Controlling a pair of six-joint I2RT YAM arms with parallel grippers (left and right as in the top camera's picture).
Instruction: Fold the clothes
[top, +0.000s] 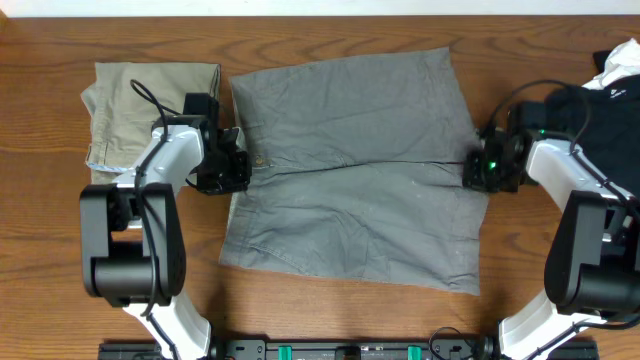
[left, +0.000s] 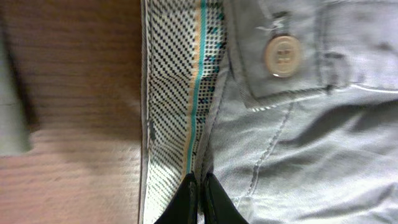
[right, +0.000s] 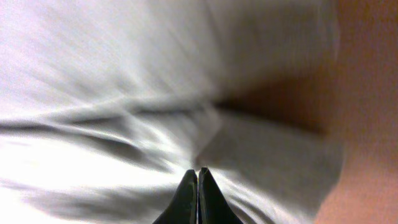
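Note:
The clothes (top: 350, 215), a wrinkled mid-grey pair of shorts, lie spread flat across the middle of the table. My left gripper (top: 240, 168) is at their left edge, shut on the waistband. In the left wrist view the black fingertips (left: 186, 193) pinch the waistband's checked lining (left: 177, 93), with a beige button (left: 283, 56) beyond. My right gripper (top: 473, 170) is at the right edge of the shorts. Its fingertips (right: 188, 186) are pressed together on puckered grey cloth (right: 124, 93), which is blurred in the right wrist view.
Folded khaki-beige trousers (top: 150, 105) lie at the back left, close behind my left arm. A black garment with a white cloth on it sits at the back right by my right arm. Bare wooden table (top: 330, 315) shows in front of the shorts.

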